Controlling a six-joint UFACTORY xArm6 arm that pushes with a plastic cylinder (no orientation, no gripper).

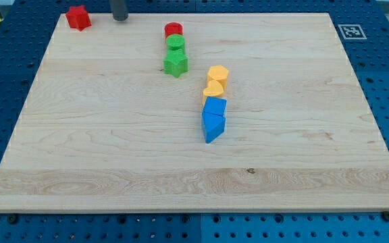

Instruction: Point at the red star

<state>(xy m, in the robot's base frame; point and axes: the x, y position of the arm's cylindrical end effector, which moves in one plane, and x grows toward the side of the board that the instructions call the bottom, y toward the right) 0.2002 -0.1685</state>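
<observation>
- While the rod comes down from the frame's top edge, my tip (pixel 119 19) rests on the board's far edge in the upper left of the frame, just right of the red star (pixel 78 17), with a narrow strip of bare wood between them.
- As a plain rod it has nothing to open or close and it holds nothing; its end sits free of every block.
- That red star sits alone in the upper left corner of the wooden board (pixel 302 169), close to the board's top and left edges, apart from all other blocks.
- Being beside the star without touching it suits a pointing task, I judge: pointing asks for nearness, not a shove, and the star has little board behind it.
- Right of my tip, near the top centre, a red cylinder (pixel 173 29) heads a short column: a green cylinder (pixel 175 44) below it, then a green star (pixel 175 64), each close against the next.
- Toward the middle, a second run slants downward: a yellow hexagon (pixel 218 73), a yellow heart (pixel 213 88), and two blue blocks (pixel 213 116) pressed together, their shapes hard to tell.
- Since the red cylinder shares the star's colour, I judge it the one likely mix-up, yet my tip stands nearer the star.
- A black-and-white marker (pixel 349 31) lies beyond the board's upper right corner.
</observation>
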